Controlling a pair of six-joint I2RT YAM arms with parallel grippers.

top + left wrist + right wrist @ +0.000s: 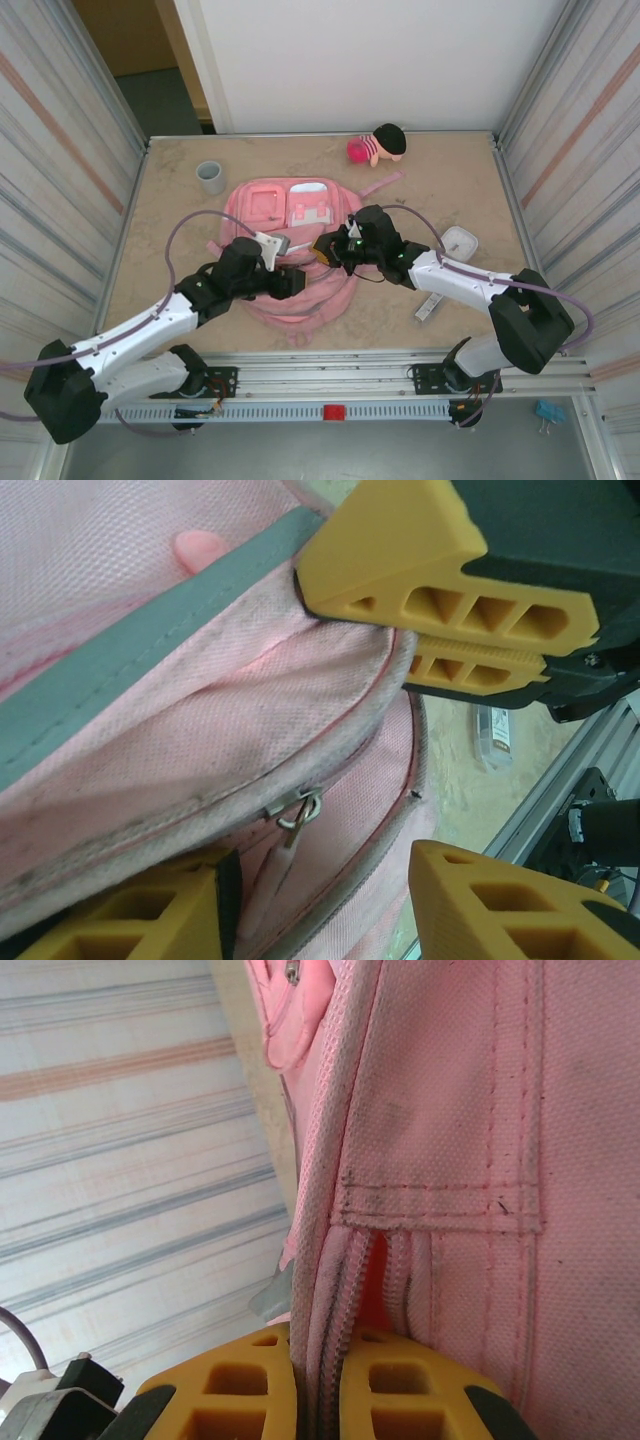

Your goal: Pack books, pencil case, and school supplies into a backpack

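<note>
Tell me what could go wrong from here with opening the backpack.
1. The left gripper is open, with the small zipper pull just ahead of its jaws; closing slightly off could pinch backpack fabric instead.
2. The right gripper is shut on only a thin seam edge, which might slip out when the zip is tugged.
3. Both grippers sit very close together, so they may bump.
</note>
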